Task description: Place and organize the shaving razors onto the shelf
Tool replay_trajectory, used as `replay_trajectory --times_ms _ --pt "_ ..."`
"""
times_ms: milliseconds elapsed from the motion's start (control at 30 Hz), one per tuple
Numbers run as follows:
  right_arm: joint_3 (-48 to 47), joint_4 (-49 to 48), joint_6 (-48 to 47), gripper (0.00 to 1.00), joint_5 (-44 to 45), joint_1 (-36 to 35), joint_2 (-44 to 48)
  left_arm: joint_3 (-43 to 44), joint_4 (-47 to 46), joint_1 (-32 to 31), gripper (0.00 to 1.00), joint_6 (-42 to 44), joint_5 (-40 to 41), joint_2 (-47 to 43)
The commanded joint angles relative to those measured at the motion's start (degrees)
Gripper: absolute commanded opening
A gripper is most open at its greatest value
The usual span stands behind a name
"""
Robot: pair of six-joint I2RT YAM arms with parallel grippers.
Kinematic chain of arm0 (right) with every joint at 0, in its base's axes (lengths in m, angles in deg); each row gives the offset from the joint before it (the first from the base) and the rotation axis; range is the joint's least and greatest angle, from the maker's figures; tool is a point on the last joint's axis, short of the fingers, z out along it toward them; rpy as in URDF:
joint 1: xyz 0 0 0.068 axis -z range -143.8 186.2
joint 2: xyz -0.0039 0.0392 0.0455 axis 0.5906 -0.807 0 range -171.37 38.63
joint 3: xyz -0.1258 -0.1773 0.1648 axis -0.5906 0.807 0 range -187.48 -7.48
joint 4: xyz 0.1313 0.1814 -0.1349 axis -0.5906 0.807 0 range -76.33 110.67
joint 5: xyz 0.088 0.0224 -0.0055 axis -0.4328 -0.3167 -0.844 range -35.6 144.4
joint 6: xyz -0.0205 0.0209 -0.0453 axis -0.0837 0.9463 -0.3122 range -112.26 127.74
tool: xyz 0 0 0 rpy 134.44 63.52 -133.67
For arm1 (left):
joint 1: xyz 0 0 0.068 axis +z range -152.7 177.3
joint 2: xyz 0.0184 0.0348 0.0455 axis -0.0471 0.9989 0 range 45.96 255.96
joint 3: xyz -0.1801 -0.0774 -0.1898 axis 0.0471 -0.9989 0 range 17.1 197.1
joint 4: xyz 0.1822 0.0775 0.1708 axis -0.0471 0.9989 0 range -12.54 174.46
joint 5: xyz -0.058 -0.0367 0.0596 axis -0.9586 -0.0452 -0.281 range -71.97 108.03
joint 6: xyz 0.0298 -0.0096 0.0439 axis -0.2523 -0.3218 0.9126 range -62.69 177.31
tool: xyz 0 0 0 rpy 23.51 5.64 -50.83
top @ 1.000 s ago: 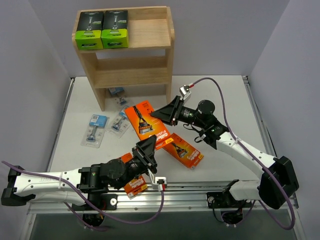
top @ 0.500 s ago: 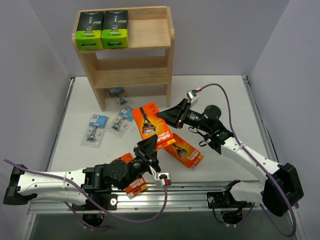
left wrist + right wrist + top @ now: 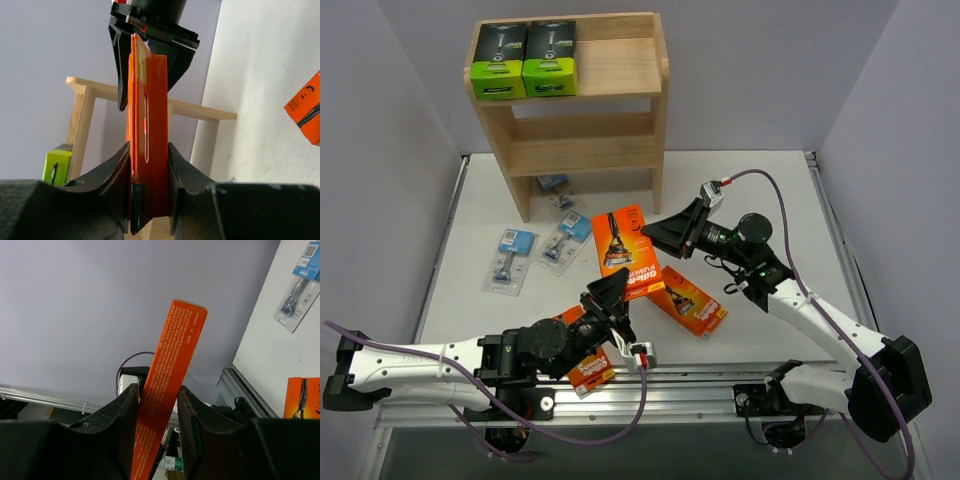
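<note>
The white table (image 3: 760,190) spreads out under everything, and at its far edge stands the wooden shelf (image 3: 620,150), three tiers, upright against the back wall. Both arms reach in toward the middle of the table, and they meet on one thing: the held orange box (image 3: 625,250), lifted off the table between shelf and arm bases. The left gripper (image 3: 616,292) has its fingers clamped narrow on the near end, and the left wrist view shows that box (image 3: 150,150) edge-on, squeezed tight between the black pads. The right gripper (image 3: 648,231) pinches the far end, its jaws closed on the same box (image 3: 170,375) in its own camera.

A second orange box (image 3: 688,300) lies flat on the table just right of the held one. A third orange box (image 3: 590,372) sits partly under the left arm near the front rail.

Up on the top tier, left side, two black-and-green boxes (image 3: 500,60) (image 3: 550,58) stand side by side, touching.

Smallest now: one blister pack (image 3: 511,260) and another blister pack (image 3: 561,242) lie flat left of the held box, and a third blister pack (image 3: 556,185) lies at the shelf's foot.
</note>
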Motion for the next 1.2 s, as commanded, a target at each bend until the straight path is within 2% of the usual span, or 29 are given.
replay_trajectory --times_ms 0,100,133,200,267,433,700,967,1067,1167 --pt "-1.5 -5.5 -2.5 0.00 -1.1 2.2 2.1 1.7 -0.2 0.4 0.03 0.1 6.3 -2.5" --pt "-3.6 -1.5 -4.8 0.02 -2.1 2.3 1.8 1.3 0.0 0.4 0.02 3.4 3.8 -2.3" --pt "-4.2 0.7 -5.6 0.16 -2.6 2.3 1.7 1.2 0.0 0.4 0.02 4.5 3.0 -2.1" --pt "-6.2 3.3 -8.1 0.22 -3.5 2.2 1.6 0.7 -0.1 0.4 0.02 7.7 2.4 -1.8" --pt "-7.4 7.7 -10.2 0.32 -4.5 2.3 1.7 0.2 -0.1 0.4 0.02 9.7 1.6 -1.7" --pt "-8.9 12.1 -11.5 0.40 -6.3 2.1 1.1 -0.1 0.5 0.4 0.02 13.3 0.2 -1.2" --pt "-7.6 12.3 -11.2 0.45 -7.8 1.4 0.0 -0.2 1.8 0.4 0.02 14.9 -1.6 -0.1" --pt "-7.6 12.1 -11.2 0.48 -8.0 -0.9 -1.2 0.3 2.4 0.5 0.02 15.9 -2.6 1.8" --pt "-7.0 9.3 -9.4 0.47 -8.8 -2.4 -2.0 -0.2 1.2 0.5 0.02 16.3 -2.7 2.5" --pt "-6.8 8.6 -9.2 0.17 -8.6 -3.1 -2.4 -0.5 0.3 0.4 0.02 16.1 -2.7 2.7"
